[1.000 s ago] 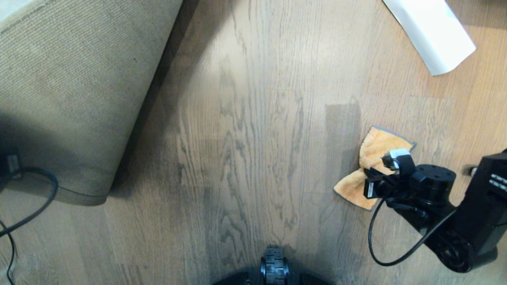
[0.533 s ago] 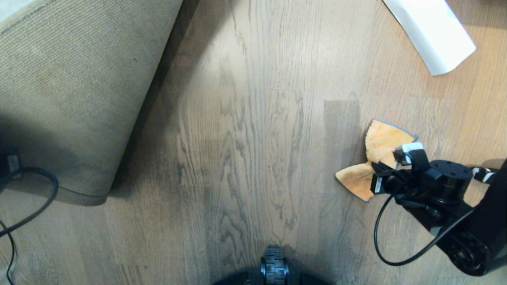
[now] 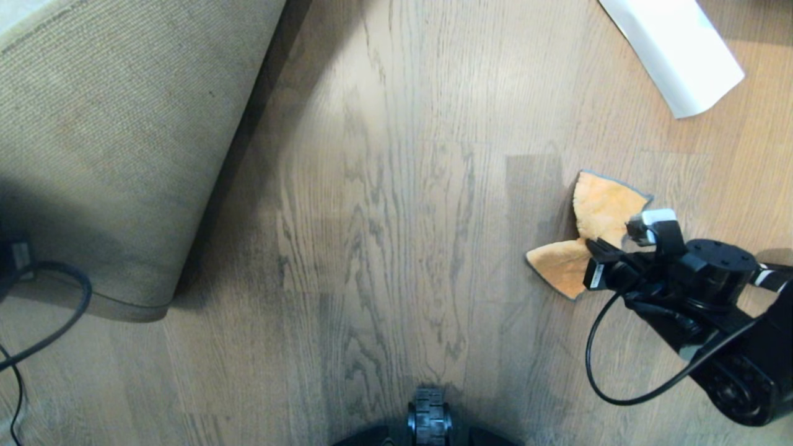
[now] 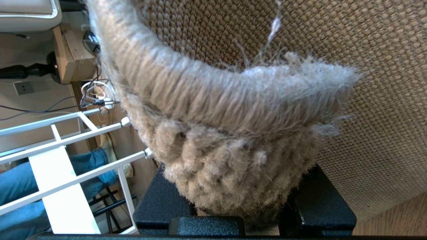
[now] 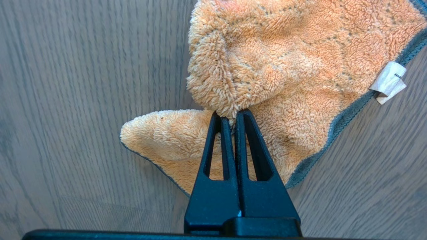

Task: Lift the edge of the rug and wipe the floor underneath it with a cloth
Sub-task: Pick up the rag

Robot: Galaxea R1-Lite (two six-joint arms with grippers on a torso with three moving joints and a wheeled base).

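R claw (image 5: 232, 115) clamped on cloth (image 5: 283, 76), L claw (image 4: 233, 213) gripping rug (image 4: 217, 110) edge

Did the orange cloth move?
Yes. The cloth, pinched in the right pincer, slid forward over the floor, toward the white paper roll.

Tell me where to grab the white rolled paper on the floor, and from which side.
Grip the white rolled paper across its width at the near open end, coming from above. It lies flat on the floor with bare planks on both long sides, probably leaving finger room.
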